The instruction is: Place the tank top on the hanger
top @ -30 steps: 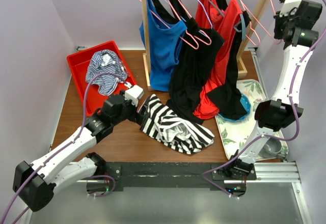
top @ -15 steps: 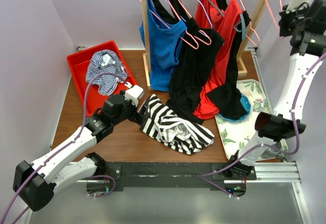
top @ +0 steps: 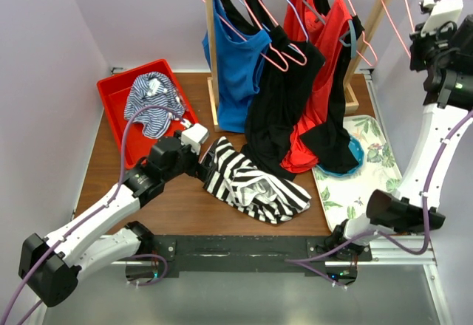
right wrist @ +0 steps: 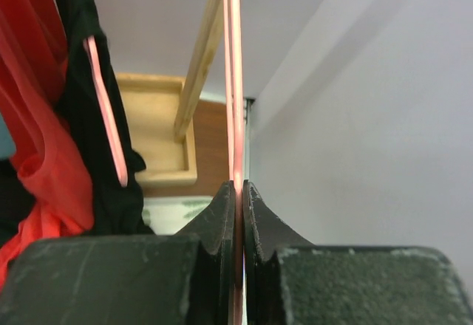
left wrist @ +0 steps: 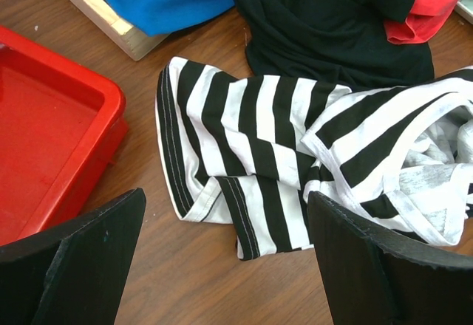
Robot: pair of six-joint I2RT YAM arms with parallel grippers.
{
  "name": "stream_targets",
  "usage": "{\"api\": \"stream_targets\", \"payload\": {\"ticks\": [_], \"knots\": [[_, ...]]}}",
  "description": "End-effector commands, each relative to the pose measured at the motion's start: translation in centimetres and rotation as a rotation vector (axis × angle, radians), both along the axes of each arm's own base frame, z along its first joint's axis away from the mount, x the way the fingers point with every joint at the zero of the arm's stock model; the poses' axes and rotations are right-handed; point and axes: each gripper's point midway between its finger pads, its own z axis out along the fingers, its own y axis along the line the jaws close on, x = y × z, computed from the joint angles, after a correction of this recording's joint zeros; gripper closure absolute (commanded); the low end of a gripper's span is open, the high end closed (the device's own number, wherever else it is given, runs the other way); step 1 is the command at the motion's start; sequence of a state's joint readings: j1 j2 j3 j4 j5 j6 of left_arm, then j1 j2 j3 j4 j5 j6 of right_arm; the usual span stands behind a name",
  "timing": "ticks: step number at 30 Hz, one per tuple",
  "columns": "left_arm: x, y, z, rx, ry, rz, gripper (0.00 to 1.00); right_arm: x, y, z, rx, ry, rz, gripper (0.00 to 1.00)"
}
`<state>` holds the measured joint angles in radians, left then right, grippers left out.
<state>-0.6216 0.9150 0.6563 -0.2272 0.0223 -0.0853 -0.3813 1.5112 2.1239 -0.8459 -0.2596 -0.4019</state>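
The black-and-white striped tank top (top: 255, 181) lies crumpled on the wooden table in front of the clothes rack. It also shows in the left wrist view (left wrist: 281, 140). My left gripper (top: 203, 164) is open just above the top's left edge, with its fingers either side of that hem (left wrist: 225, 218) and nothing between them. My right gripper (top: 419, 43) is raised high at the far right. It is shut on the thin pink wire hanger (top: 392, 16), and the wire runs up from between the closed fingers (right wrist: 238, 192). The hanger's hook is out of view.
A red tray (top: 111, 92) at the back left holds a thin blue-striped garment (top: 151, 102). The wooden rack (top: 210, 44) carries a blue top (top: 236, 66), a black top (top: 281, 111), a red top (top: 321, 81) and more hangers. A floral tray (top: 366, 181) lies at the right.
My right arm has lifted and swung right, carrying the pink hanger away from the rack. My left arm and the tank top have not moved.
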Motion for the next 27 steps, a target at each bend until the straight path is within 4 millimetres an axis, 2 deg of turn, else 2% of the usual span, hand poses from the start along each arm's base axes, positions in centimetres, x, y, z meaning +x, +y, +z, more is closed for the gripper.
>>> {"api": "stream_targets", "payload": {"ticks": [1, 2, 4, 5, 6, 11, 12, 14, 16, 17, 23, 27], "knots": [[-0.1, -0.4, 1.3, -0.033, -0.045, -0.031, 0.04, -4.0, -0.2, 2.3, -0.03, -0.083, -0.062, 1.0], [-0.2, -0.5, 1.5, -0.036, -0.05, -0.045, 0.04, -5.6, 0.5, 2.1, -0.03, -0.09, -0.064, 1.0], [-0.5, -0.9, 2.3, -0.059, -0.071, -0.079, 0.04, -7.3, 1.0, 2.4, -0.037, -0.117, -0.079, 1.0], [-0.7, -1.1, 2.7, -0.07, -0.086, -0.092, 0.04, -9.1, 1.5, 2.8, -0.046, -0.138, -0.097, 1.0], [-0.8, -1.2, 2.9, -0.079, -0.093, -0.103, 0.04, -9.8, 1.6, 2.9, -0.044, -0.147, -0.111, 1.0], [-1.7, -2.2, 5.9, -0.166, -0.183, -0.176, 0.03, -14.5, 3.8, 4.0, -0.039, -0.19, -0.112, 1.0], [-1.7, -2.2, 7.0, -0.181, -0.208, -0.18, 0.03, -16.1, 4.5, 4.7, -0.05, -0.221, -0.11, 1.0], [-1.8, -2.3, 8.3, -0.196, -0.236, -0.187, 0.03, -17.6, 5.2, 5.3, -0.059, -0.238, -0.105, 1.0], [-1.7, -2.3, 10.7, -0.214, -0.288, -0.192, 0.03, -19.2, 6.5, 5.6, -0.061, -0.246, -0.071, 1.0], [-1.7, -2.3, 12.7, -0.226, -0.333, -0.195, 0.03, -19.9, 7.2, 6.3, -0.067, -0.267, -0.052, 1.0], [-2.1, -1.5, 19.8, -0.23, -0.521, -0.216, 0.02, -22.1, 12.3, 6.7, -0.03, -0.291, 0.162, 1.0], [-3.4, -0.2, 22.5, -0.181, -0.628, -0.234, 0.02, -22.0, 14.8, 5.2, -0.003, -0.255, 0.313, 1.0]]}}
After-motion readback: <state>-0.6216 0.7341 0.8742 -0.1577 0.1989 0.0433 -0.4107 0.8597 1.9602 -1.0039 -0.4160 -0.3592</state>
